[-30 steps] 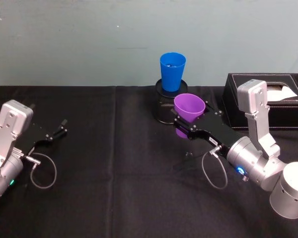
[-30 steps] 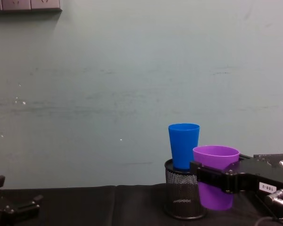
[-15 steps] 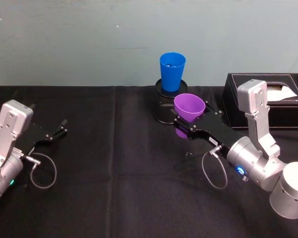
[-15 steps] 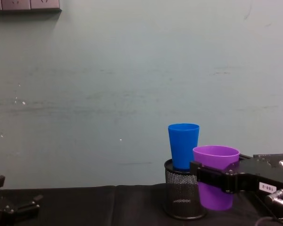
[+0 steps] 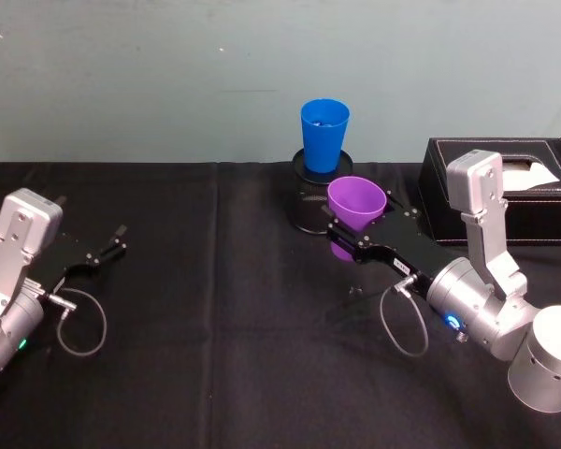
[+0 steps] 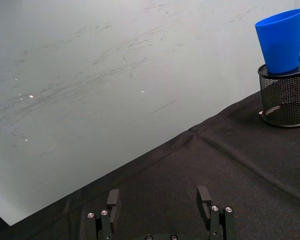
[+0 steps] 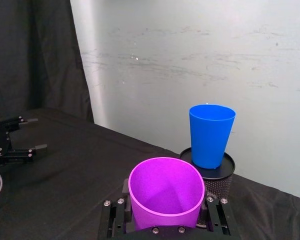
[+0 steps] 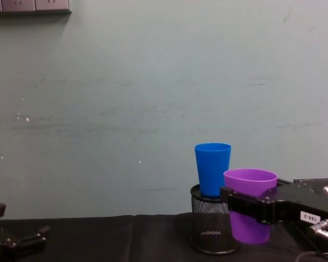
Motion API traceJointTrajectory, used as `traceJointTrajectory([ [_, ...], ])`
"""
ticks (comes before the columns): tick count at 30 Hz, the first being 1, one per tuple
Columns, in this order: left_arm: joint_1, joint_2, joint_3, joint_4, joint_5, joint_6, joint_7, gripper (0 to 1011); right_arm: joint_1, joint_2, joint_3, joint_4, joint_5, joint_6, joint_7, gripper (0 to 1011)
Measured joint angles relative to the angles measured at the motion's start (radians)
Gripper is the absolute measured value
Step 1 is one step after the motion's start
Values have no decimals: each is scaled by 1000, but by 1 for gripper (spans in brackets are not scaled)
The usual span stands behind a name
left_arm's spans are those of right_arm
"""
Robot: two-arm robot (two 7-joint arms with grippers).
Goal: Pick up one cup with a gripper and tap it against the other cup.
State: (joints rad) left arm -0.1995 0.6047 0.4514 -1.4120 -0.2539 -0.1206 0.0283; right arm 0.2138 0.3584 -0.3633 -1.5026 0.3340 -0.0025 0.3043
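The purple cup (image 5: pixel 355 203) (image 8: pixel 250 210) (image 7: pixel 165 192) is upright in my right gripper (image 5: pixel 348 233) (image 8: pixel 246 204) (image 7: pixel 165 220), whose black fingers are shut on its body below the rim. The cup hangs off the table. The blue cup (image 5: pixel 323 135) (image 8: pixel 212 168) (image 7: pixel 210 134) (image 6: pixel 281 41) stands upright on a black mesh holder (image 5: pixel 310 201) (image 8: pixel 209 228) just behind the purple cup. A small gap shows between the two cups. My left gripper (image 5: pixel 101 253) (image 6: pixel 160 200) rests open near the table's left side, nothing between its fingers.
A black tissue box (image 5: pixel 505 182) stands at the back right, behind my right arm. Black cloth (image 5: pixel 215 327) covers the table. A pale green wall (image 5: pixel 168 75) rises right behind the cups. Loose cables loop under both wrists.
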Motion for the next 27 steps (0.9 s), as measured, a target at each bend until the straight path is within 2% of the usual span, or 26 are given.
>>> traceJointTrajectory([
  [27,0,0,0,0,0,0,0,1000,0,0,0,0,0,0,0,726],
])
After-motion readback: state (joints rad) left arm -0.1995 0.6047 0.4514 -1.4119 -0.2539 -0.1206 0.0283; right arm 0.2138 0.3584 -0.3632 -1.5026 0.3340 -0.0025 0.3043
